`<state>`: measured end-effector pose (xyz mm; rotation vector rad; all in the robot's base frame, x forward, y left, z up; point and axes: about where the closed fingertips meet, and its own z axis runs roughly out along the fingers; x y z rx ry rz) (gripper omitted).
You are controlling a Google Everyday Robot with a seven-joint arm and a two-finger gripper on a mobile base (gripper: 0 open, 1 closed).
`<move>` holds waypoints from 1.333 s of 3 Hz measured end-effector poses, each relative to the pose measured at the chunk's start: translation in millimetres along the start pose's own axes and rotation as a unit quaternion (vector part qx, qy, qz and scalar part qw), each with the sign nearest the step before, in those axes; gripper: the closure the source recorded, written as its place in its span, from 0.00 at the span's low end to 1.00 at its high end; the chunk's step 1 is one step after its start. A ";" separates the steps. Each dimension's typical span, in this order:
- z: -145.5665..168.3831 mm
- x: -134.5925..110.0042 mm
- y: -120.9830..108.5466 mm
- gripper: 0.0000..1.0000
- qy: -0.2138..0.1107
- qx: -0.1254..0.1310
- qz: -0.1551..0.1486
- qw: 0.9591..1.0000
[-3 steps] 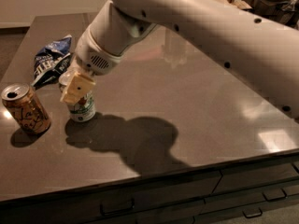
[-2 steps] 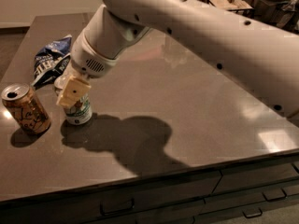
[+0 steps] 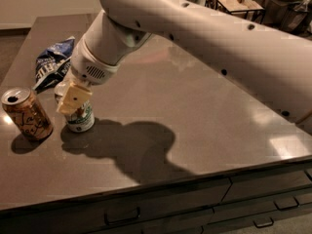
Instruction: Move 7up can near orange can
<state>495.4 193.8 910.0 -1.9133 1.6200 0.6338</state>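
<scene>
Your gripper (image 3: 71, 101) sits at the table's (image 3: 204, 130) near-left, seemingly opening around the 7up can (image 3: 82, 121), though its far side is hidden; that can stands just right of the orange can (image 3: 27, 115); placement looks reached, so release gently and lift clear.

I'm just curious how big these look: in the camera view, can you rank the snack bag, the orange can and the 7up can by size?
1. orange can, largest.
2. snack bag and 7up can: look alike, so no ranking; the gripper is releasing the 7up can, hiding its top.
</scene>
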 end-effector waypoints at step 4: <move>1.3 -4.5 4.1 0.00 0.001 -0.002 -0.005 1.000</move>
